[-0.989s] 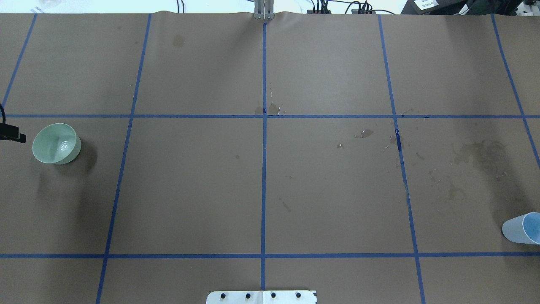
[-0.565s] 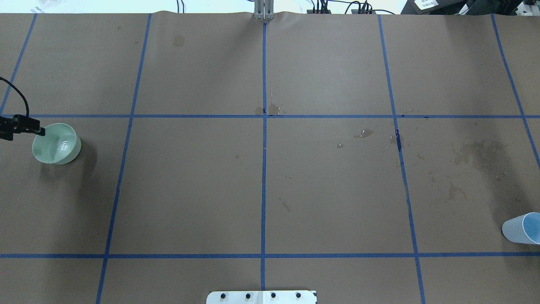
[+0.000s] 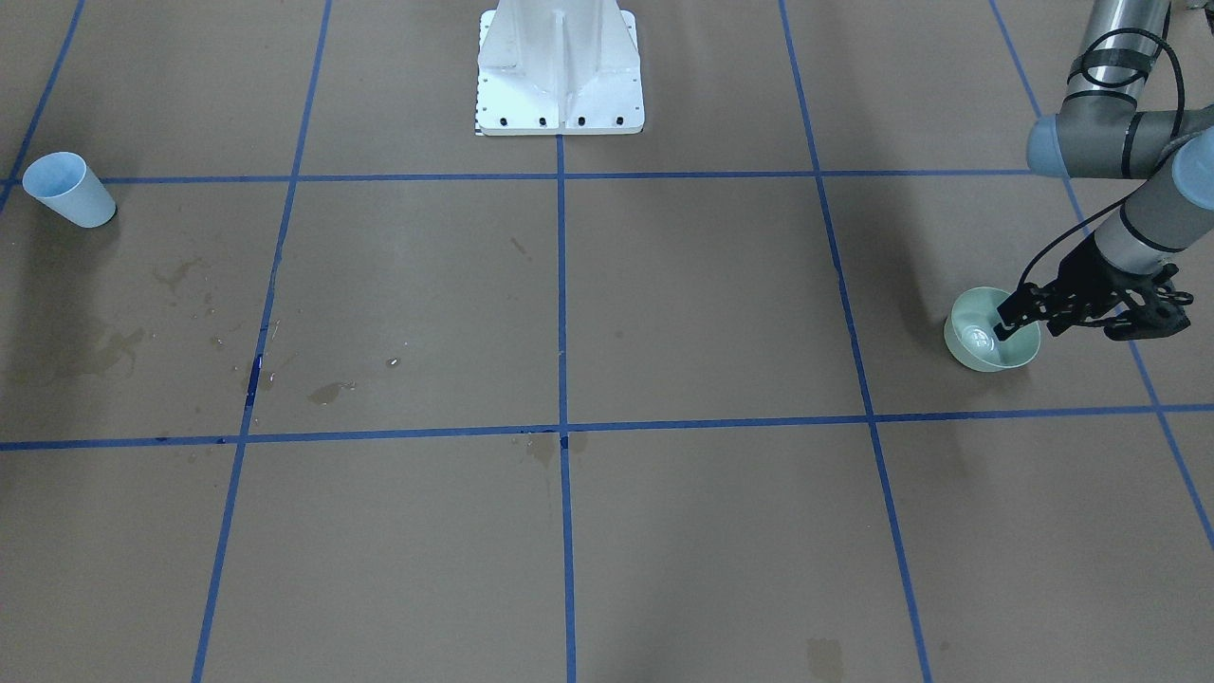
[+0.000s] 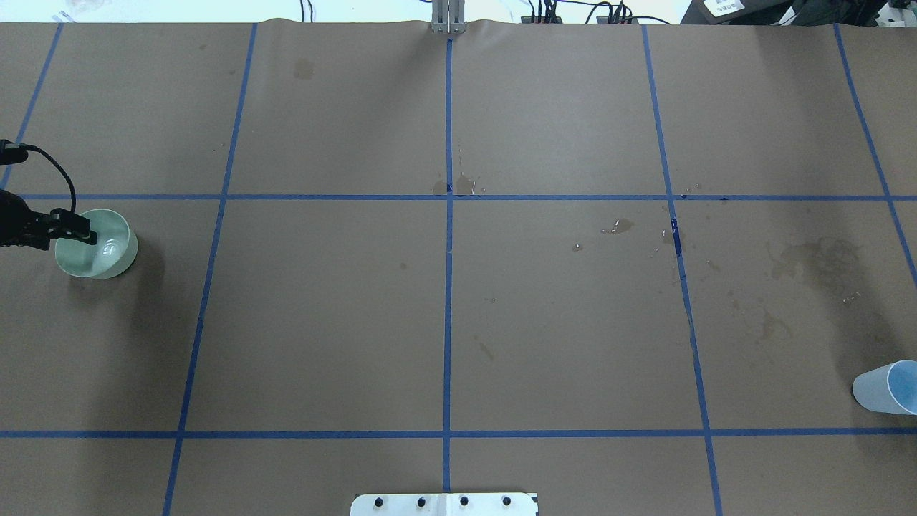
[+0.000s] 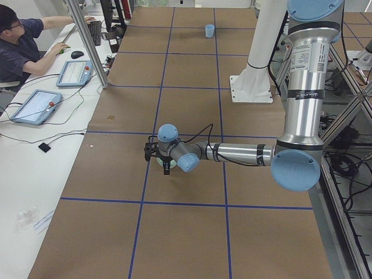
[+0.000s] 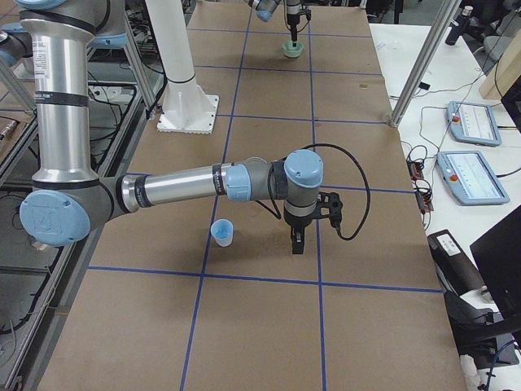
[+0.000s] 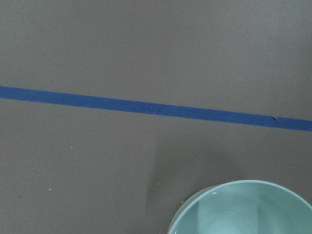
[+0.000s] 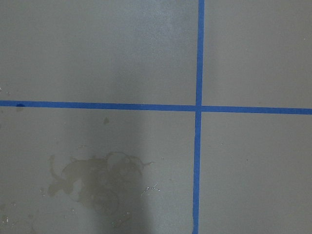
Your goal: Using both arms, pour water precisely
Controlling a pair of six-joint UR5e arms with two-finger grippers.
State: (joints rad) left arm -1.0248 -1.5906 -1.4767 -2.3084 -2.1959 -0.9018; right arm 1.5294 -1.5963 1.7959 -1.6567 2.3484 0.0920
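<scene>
A pale green bowl stands at the table's left end and also shows in the front view and the left wrist view. Water shows as shiny glints on its bottom. My left gripper hangs over the bowl's left rim, with its fingers apart and its tip inside the bowl in the front view. A light blue cup stands upright at the right end. My right gripper points down beside the cup, apart from it. I cannot tell whether it is open or shut.
Wet stains and droplets mark the brown paper on the right half. The white pedestal base stands at the robot's side. An operator sits at a side desk with tablets.
My left gripper has moved in from the left edge, rightwards over the bowl's rim. The bowl and cup have not moved.
</scene>
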